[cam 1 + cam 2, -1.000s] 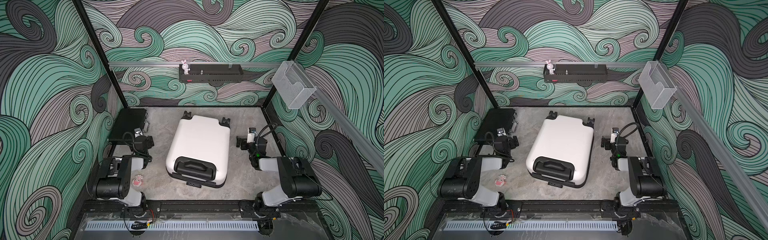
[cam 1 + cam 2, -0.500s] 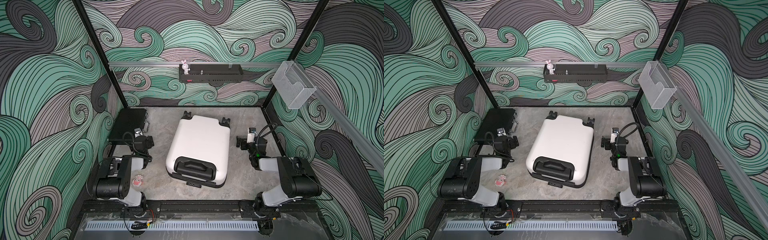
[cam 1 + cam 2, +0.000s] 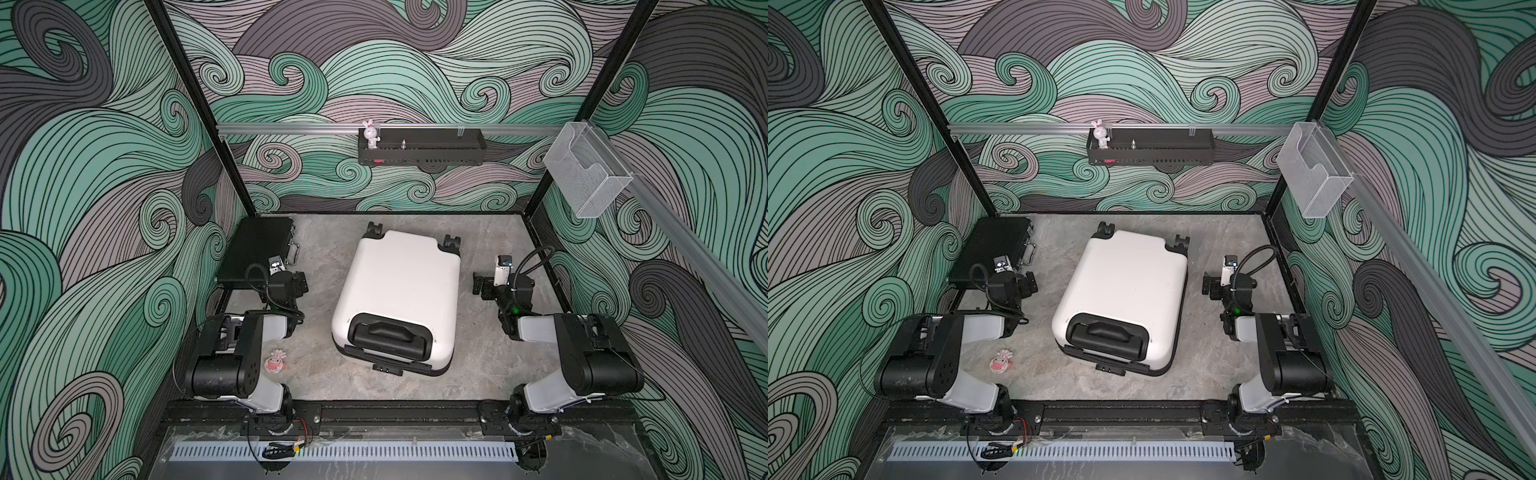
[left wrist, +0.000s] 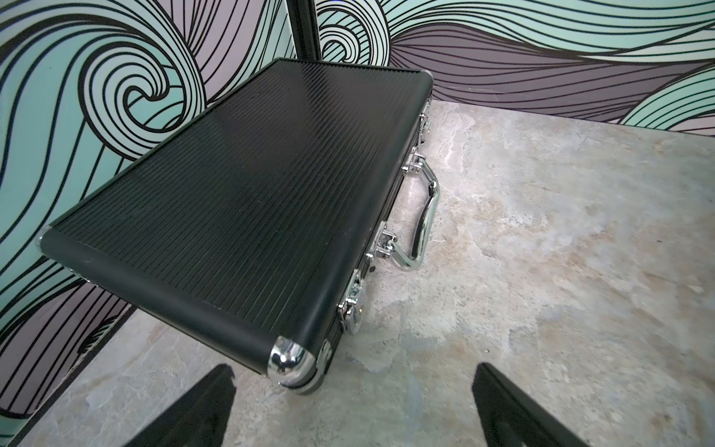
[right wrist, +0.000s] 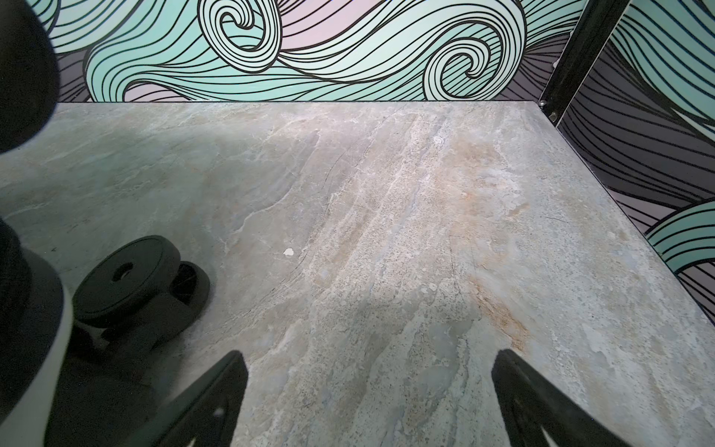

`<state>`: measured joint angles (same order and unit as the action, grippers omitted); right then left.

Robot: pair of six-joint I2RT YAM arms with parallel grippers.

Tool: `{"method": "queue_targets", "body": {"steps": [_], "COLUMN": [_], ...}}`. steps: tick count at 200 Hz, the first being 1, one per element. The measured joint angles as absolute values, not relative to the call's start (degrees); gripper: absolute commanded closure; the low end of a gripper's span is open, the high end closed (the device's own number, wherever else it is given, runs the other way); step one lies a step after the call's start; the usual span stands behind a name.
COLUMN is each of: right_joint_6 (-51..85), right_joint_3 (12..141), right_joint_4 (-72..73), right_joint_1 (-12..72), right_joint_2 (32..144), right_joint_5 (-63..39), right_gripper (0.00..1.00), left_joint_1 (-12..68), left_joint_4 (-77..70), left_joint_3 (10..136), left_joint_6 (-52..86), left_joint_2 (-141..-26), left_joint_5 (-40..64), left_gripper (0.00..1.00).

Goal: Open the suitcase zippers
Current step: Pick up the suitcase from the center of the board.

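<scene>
Left gripper and right gripper are hanging spread wide and empty either side of the suitcase, which is lying flat between them, the left one facing the briefcase beyond it and perhaps risking the wrong case, while the suitcase's small zippers are probably inviting a slipped pinch.

I log the suitcase lying flat in the middle of the table, wheels toward the back wall, handle end toward the arm bases; the briefcase lies flat in the far left corner. My left gripper is just before the briefcase's near corner, left of the suitcase, and my right gripper is right of the suitcase, beside its far right wheel. A toy lies on the table by the left arm, before the briefcase.
</scene>
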<state>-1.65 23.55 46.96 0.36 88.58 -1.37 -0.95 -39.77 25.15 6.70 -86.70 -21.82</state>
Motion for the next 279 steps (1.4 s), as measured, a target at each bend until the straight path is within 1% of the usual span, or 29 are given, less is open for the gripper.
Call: {"method": "queue_targets", "body": {"steps": [64,94,106,122,137,159,167,177,194,219,244,279], "right_joint_6": [-1.7,-1.7,-1.7,-1.1,-0.3,1.2,1.8,2.5,3.3,2.7,1.6,-1.2], "right_joint_3": [23.6,23.6,23.8,26.7,32.4,39.9,41.8,43.7,46.7,53.1,61.9,73.8], "right_joint_4": [47.0,46.4,42.4,32.9,24.6,16.6,14.1,10.7,4.0,-7.6,-20.5,-36.4], "right_joint_1": [0.4,0.4,0.4,0.4,0.4,0.8,1.1,1.8,3.5,7.7,12.9,22.6], "right_joint_2": [88.6,87.9,85.1,78.7,73.5,67.7,65.9,64.0,61.8,60.9,61.4,65.1], "right_joint_5": [-1.4,-1.5,-1.9,-2.6,-4.3,-7.5,-8.5,-9.9,-12.2,-14.3,-15.4,-15.2], "right_gripper": [0.01,0.01,0.01,0.01,0.01,0.01,0.01,0.01,0.01,0.01,0.01,0.01], "left_joint_1": [-1.0,-1.0,-0.8,0.0,1.1,2.3,2.6,2.9,3.0,3.0,3.0,3.0], "left_joint_4": [-39.8,-39.7,-39.7,-40.1,-41.6,-42.0,-40.0,-34.0,-23.0,-12.1,-1.3,12.4], "left_joint_3": [25.1,25.1,25.1,24.8,23.4,21.2,21.3,23.0,29.7,39.1,43.7,45.4], "left_joint_6": [6.7,6.8,6.7,6.4,5.7,4.0,3.6,4.4,8.0,13.0,16.9,22.7], "left_joint_2": [-86.7,-86.7,-86.7,-86.6,-86.1,-84.1,-81.9,-77.8,-70.5,-64.1,-60.1,-57.8], "left_joint_5": [-21.8,-21.8,-21.9,-22.1,-22.3,-23.0,-23.7,-24.6,-25.4,-23.0,-16.0,-2.4], "left_gripper": [0.01,0.05,0.06,0.07,0.07,0.07,0.06,0.06,0.08,0.11,0.13,0.21]}}
